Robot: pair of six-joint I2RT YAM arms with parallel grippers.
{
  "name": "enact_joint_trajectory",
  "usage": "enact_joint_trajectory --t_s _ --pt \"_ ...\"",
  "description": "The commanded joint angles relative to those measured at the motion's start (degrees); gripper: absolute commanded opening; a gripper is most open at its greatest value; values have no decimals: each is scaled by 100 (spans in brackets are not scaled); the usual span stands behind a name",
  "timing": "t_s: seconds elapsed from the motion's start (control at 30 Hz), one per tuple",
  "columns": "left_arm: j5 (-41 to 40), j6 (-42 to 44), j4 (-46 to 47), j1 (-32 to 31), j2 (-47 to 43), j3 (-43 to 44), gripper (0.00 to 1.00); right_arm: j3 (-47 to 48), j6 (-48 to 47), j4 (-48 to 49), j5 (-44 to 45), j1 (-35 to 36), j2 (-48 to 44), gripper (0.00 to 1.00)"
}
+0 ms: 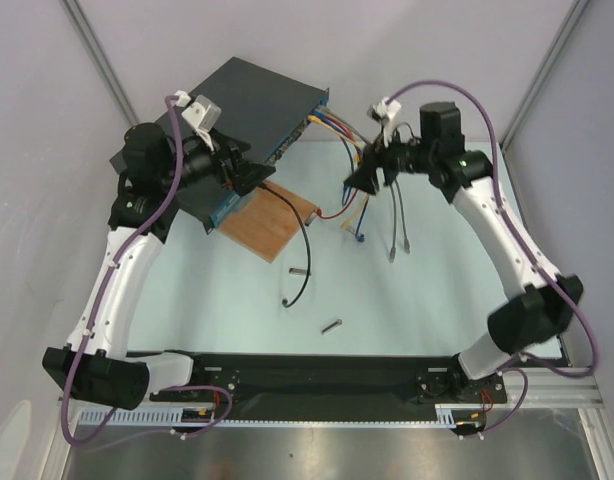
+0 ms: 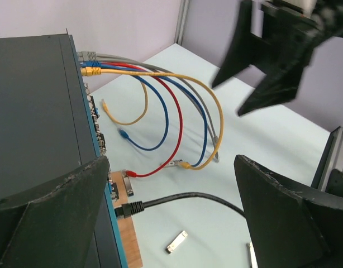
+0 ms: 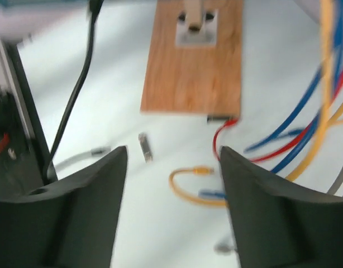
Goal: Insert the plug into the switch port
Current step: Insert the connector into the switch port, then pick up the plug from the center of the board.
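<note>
Top external, switch (image 1: pixel 257 95) front partly hidden behind left claw (image 1: pixel 251 178)

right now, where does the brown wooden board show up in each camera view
Top external: the brown rectangular wooden board lies left of centre, in the upper half.
Left wrist: it is at the bottom edge, left of centre.
Right wrist: it is at top centre.
Shared landmark: the thick black cable running by the board.

Switch (image 1: pixel 252 95) at far left — board (image 1: pixel 272 225) before it
</note>
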Motion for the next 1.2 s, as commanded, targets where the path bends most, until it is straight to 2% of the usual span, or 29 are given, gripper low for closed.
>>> enact_joint_trajectory --t_s 0.0,0.03,0.1,0.2,0.27,0.37,0.5,0.57,0.7,0.93,1.17 --pt "180 418 -4 40 -262 -136 100 -987 -1163 -719 267 326 -803 67" --pt "189 409 -4 31 -288 -153 100 -1538 -1207 -501 408 554 -928 52" --pt "207 330 48 31 -306 -180 100 -1929 -1077 -184 907 845 -1017 42" --pt "189 207 75 40 -315 -162 100 -2194 -551 422 1338 1075 -597 34" --pt "145 128 66 40 -341 -171 100 -2133 -295 939 1568 1083 -18 32" --pt "32 58 23 40 -385 -215 100 -1818 -83 1223 1771 1092 861 32" --pt "-127 92 -83 40 -534 -250 100 -1097 -205 1031 2288 926 1811 30" --pt "-206 119 -127 40 -569 -268 100 -1052 -433 917 2534 785 2048 34" --pt "-277 75 -84 40 -587 -373 100 -1201 -811 890 2897 504 2111 42" --pt "-224 -4 -4 40 -482 -426 100 -1113 -1277 416 2616 310 2410 42" --pt "-215 84 -92 40 -411 -321 100 -1227 -1515 424 2615 319 2665 45"
